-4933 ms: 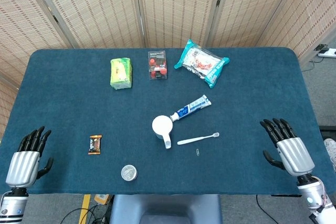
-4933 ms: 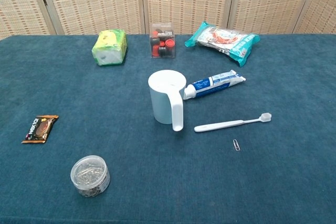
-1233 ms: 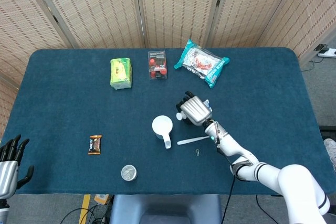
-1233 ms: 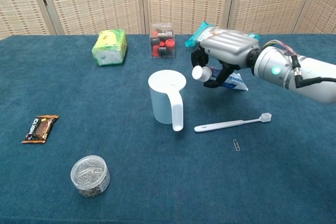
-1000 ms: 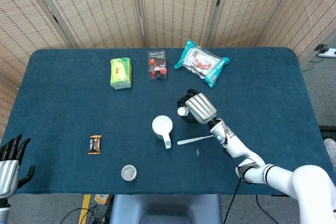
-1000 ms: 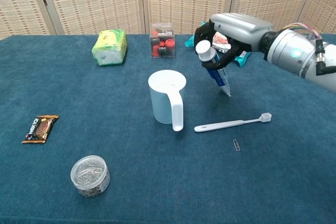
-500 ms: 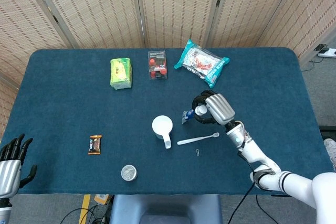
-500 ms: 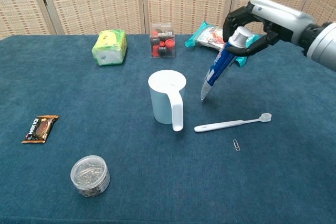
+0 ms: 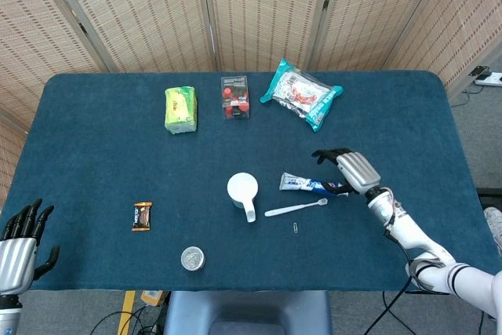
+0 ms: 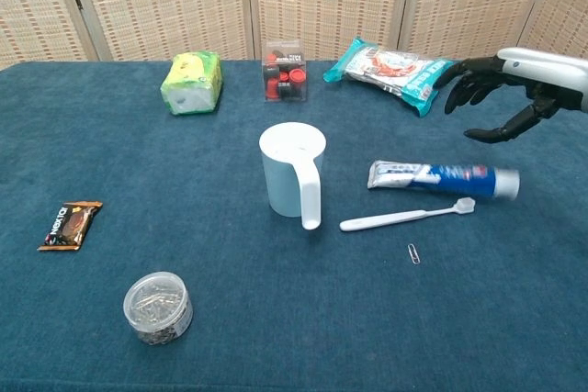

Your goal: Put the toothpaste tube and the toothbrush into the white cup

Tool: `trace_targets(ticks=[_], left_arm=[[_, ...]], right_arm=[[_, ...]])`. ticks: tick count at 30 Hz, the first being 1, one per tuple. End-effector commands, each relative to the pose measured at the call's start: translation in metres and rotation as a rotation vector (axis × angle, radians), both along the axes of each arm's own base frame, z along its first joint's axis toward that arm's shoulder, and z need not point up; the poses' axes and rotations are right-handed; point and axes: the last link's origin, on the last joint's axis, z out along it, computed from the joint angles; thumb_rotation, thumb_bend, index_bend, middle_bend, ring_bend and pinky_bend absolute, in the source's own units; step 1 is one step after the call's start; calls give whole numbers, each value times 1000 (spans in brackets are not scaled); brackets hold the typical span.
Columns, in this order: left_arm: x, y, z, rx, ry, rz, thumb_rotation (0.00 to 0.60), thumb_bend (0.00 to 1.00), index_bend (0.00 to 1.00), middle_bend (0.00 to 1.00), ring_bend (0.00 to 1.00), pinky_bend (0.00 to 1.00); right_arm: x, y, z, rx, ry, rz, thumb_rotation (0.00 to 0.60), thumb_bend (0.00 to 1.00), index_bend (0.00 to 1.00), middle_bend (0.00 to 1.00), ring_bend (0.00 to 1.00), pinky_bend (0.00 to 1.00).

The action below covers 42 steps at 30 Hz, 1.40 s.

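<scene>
**Tube dropped, back on the desk outside the cup**

The tube (image 10: 443, 177) now lies flat on the desk (image 10: 276, 319), at about 3 o'clock from the cup (image 10: 292, 170) and apart from it, cap end pointing away from the cup. Half a second ago the right hand (image 10: 503, 89) held it upright by the cap, tail hanging down beside the cup; now that hand hangs above and beyond the cap end with its fingers spread, holding nothing. The tube has slipped or been let go before reaching the cup, so neither item is in yet and the tube most likely needs a fresh grasp.

The toothbrush (image 10: 407, 217) lies just in front of the tube, at roughly 4 o'clock from the cup, where it was in the earliest frame; its head sits just beside the tube's cap end. The tube itself has shifted and turned round since then.

The left hand (image 9: 22, 242) hovers over the desk's near-left corner, fingers apart, empty.
</scene>
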Motion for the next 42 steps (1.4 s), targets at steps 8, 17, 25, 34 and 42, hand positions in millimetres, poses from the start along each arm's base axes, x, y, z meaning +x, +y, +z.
trace_targets(ticks=[8,17,25,34,42], left_arm=[[0,-1,0,1,2,3,600,441,125,22,33,141],[-1,-1,-2,-7,-1,5,600,441,125,22,33,141],[-2,-2,-2,-13,-3,13,600,440,126,22,33,141],[-4,-3,-2,-12,-2,18,600,441,125,22,33,141],[-6,-4,-1,-14,3,26,600,441,125,22,33,141]], right_arm=[[1,5,6,-41,128,-5,600,179,46,263,137,198],[3,22,-14,-10,308,-25,600,155,260,377,194,198],[6,22,-42,-16,327,-69,600,17,263,378,200,198],[14,9,-56,-42,360,-65,600,0,262,378,200,198],[19,-18,-63,-64,394,-84,600,0,263,378,200,198]])
